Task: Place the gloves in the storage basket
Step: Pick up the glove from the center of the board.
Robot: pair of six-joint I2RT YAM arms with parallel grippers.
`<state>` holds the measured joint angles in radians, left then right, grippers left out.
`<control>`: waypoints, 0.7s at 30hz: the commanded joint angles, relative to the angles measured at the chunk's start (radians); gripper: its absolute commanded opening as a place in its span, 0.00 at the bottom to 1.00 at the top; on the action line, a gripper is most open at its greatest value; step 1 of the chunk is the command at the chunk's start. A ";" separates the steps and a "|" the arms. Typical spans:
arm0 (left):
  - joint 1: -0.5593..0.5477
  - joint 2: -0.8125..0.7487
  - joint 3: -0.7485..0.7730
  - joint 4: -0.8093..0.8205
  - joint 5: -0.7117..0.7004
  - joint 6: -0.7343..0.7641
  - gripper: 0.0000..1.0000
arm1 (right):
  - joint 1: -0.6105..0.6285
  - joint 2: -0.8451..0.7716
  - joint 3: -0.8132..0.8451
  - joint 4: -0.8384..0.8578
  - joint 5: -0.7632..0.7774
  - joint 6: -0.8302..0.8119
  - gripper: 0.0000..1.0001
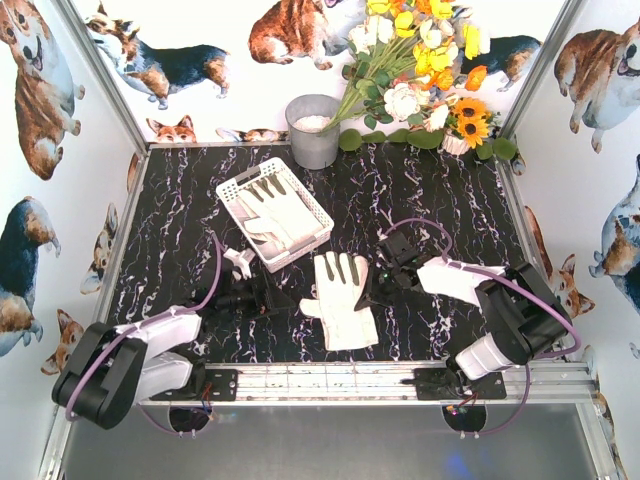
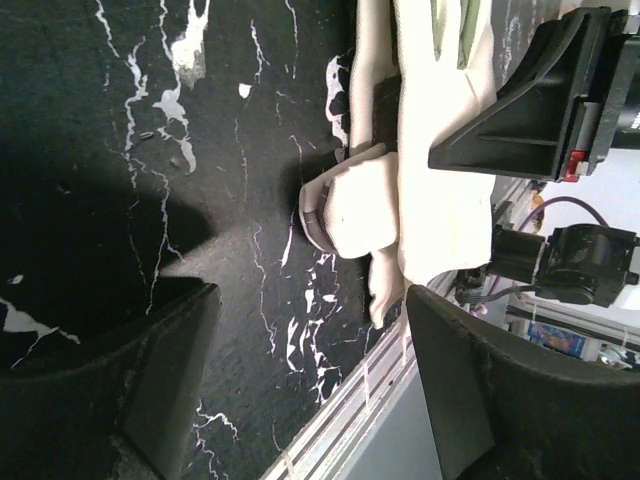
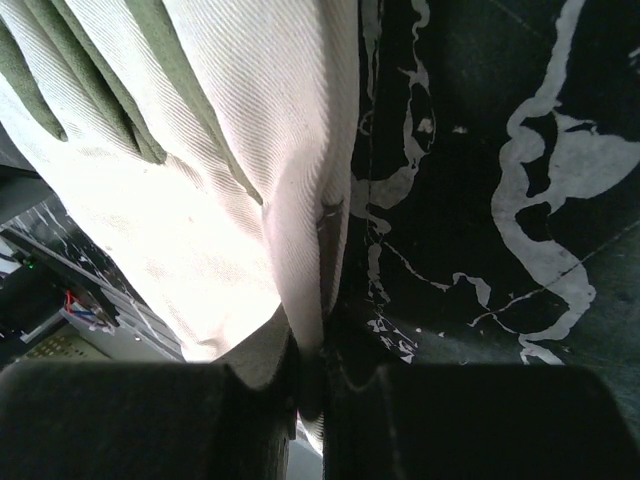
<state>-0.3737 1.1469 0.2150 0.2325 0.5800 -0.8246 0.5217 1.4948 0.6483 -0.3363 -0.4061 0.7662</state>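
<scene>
A cream-white glove [image 1: 340,302] with dark finger patches lies flat on the black marble table, fingers pointing away. My right gripper [image 1: 369,290] is shut on the glove's right edge; in the right wrist view the fabric [image 3: 200,180] is pinched between the closed jaws [image 3: 316,400]. My left gripper [image 1: 274,298] is open and empty just left of the glove; in the left wrist view [image 2: 315,400] the glove [image 2: 440,160] lies ahead of it. The white slotted storage basket [image 1: 232,192] stands farther back left and holds gloves [image 1: 278,215].
A grey metal bucket [image 1: 313,130] stands at the back wall with a bunch of artificial flowers [image 1: 420,70] to its right. The aluminium rail [image 1: 330,380] runs along the near table edge. Printed walls enclose the table.
</scene>
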 commanded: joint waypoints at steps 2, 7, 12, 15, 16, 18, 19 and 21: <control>0.002 0.072 -0.063 0.053 -0.006 -0.019 0.72 | 0.003 -0.030 -0.016 0.033 0.023 0.019 0.00; -0.018 0.138 -0.071 0.141 -0.023 -0.027 0.71 | 0.009 -0.030 -0.016 0.042 0.009 0.020 0.00; -0.052 0.222 -0.091 0.307 -0.034 -0.081 0.71 | 0.023 -0.024 -0.010 0.057 0.000 0.022 0.00; -0.081 0.261 -0.084 0.350 -0.035 -0.089 0.70 | 0.033 -0.018 -0.002 0.065 -0.003 0.022 0.00; -0.087 0.273 -0.086 0.368 -0.034 -0.093 0.70 | 0.034 -0.014 0.001 0.071 -0.007 0.025 0.00; -0.088 0.290 -0.087 0.382 -0.031 -0.092 0.69 | 0.036 -0.004 0.007 0.085 -0.012 0.023 0.00; -0.089 0.296 -0.085 0.382 -0.033 -0.089 0.69 | 0.039 0.001 0.011 0.093 -0.011 0.023 0.00; -0.088 0.305 -0.081 0.387 -0.037 -0.089 0.68 | 0.045 0.010 0.016 0.107 -0.012 0.028 0.00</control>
<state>-0.4545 1.4040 0.1692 0.7033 0.6159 -0.9455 0.5529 1.4933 0.6430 -0.3023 -0.4152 0.7879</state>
